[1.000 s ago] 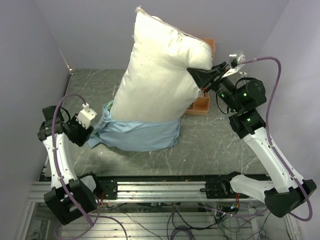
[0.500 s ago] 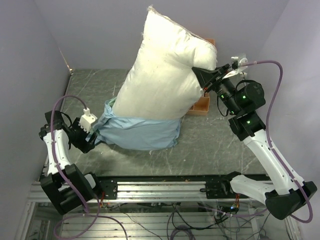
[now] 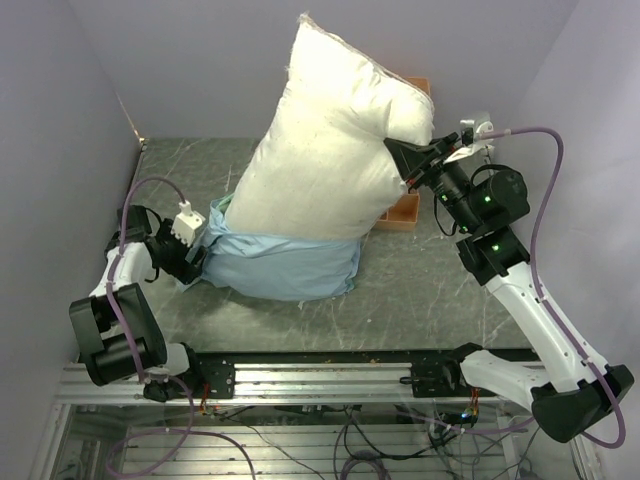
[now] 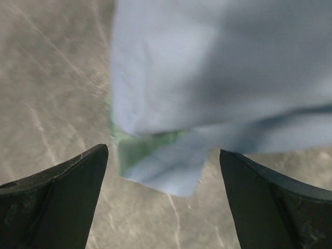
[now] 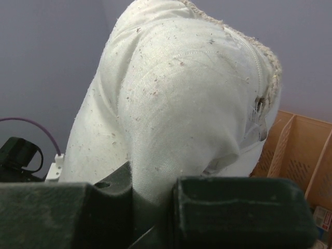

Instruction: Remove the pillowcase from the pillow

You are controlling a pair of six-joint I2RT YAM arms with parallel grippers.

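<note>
Right gripper (image 3: 398,163) clamped on the pillow's (image 3: 320,140) upper side, pillow standing tilted just left of it. Left gripper (image 4: 163,171) spread wide, holding nothing. Pillowcase (image 4: 207,78) corner lies just ahead between its fingers, bunched around the pillow's bottom on the table (image 3: 420,280).

We are finding no legible text, label, brand, number or sign in any view. We are seeing one small coloured patch (image 5: 322,219) to the right of the right gripper (image 5: 154,205), just below the orange rack (image 5: 306,155). It is too small and too cropped to read.
</note>
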